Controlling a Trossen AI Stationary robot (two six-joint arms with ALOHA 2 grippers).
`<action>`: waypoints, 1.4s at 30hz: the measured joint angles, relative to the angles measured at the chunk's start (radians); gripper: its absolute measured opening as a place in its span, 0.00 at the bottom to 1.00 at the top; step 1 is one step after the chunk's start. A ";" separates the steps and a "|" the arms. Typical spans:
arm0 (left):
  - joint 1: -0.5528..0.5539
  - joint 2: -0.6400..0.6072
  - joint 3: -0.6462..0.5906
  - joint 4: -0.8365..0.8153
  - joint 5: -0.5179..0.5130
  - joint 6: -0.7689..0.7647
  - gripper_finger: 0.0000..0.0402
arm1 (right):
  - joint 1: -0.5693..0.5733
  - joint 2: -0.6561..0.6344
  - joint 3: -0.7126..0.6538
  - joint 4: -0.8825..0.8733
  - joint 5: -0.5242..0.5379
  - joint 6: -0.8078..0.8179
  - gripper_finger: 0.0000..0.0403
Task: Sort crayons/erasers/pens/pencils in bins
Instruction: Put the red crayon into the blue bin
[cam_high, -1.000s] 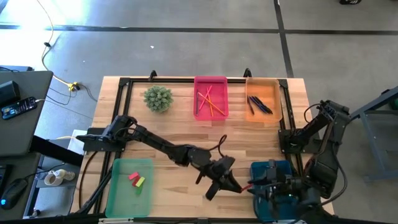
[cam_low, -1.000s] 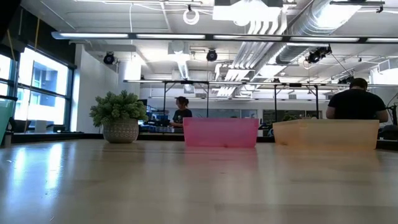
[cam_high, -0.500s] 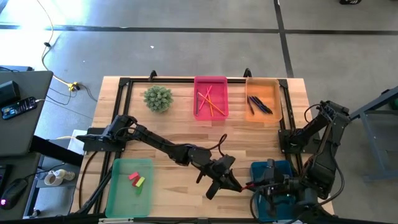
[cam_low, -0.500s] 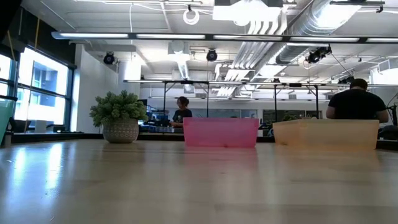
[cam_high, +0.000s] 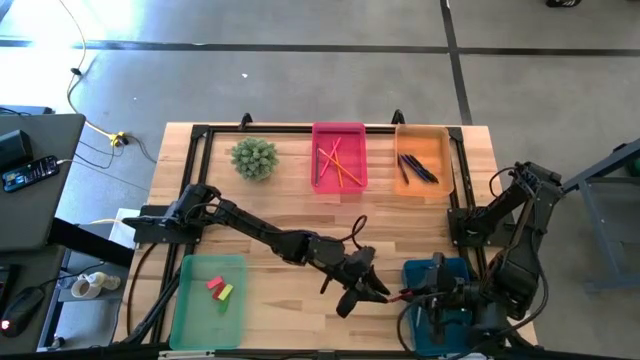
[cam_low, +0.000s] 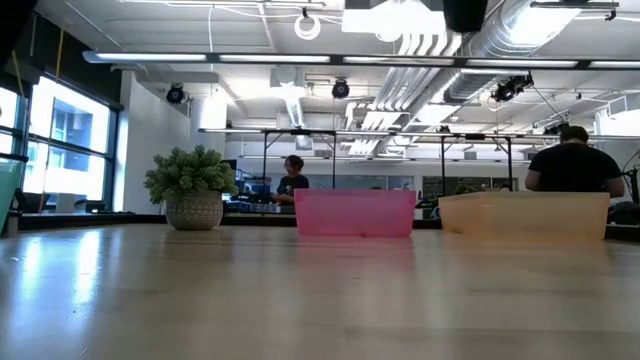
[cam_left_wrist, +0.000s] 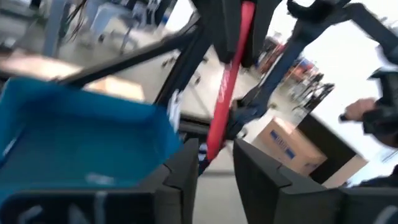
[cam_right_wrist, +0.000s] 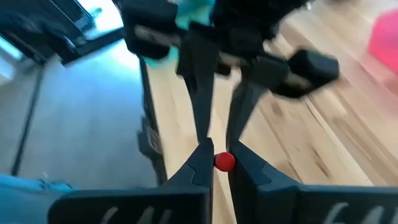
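A red stick (cam_high: 392, 296) hangs in the air near the table's near edge, just left of the dark teal bin (cam_high: 440, 270). My left gripper (cam_high: 372, 292) reaches in from the left and is opening at one end. My right gripper (cam_high: 405, 296) meets it from the right and is shut on the other end. In the left wrist view the red stick (cam_left_wrist: 224, 93) runs from my own fingers to the other gripper, with the teal bin (cam_left_wrist: 74, 137) beside it. Red and yellow erasers (cam_high: 220, 289) lie in the light green bin (cam_high: 210, 312). My left gripper is letting go of the red stick at its left end (cam_left_wrist: 213, 144), coming level from the table's left and lying along it. The stick is lifted clear of the table. My right gripper pinches the stick's right end (cam_right_wrist: 224, 162) between its fingertips (cam_right_wrist: 204, 163), slanting down from the right. The round red end face shows between them.
The pink bin (cam_high: 339, 157) holds thin orange, red and green pencils, and the orange bin (cam_high: 422, 160) holds dark pens, both at the far edge. A potted plant (cam_high: 254, 157) stands to their left. People sit in the room beyond the table.
My right gripper has closed on the red stick. My left gripper has started to let go of the stick in the air.
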 joint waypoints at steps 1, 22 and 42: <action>0.005 0.000 0.000 -0.027 0.001 0.000 0.24 | 0.000 0.000 0.000 -0.032 -0.022 0.026 0.03; 0.083 -0.062 0.000 -0.228 -0.025 0.016 0.14 | 0.057 0.103 0.000 -0.566 -0.387 0.453 0.02; 0.084 -0.474 0.000 -0.634 -0.091 0.211 0.00 | 0.070 0.211 0.000 -0.407 -0.570 0.566 0.03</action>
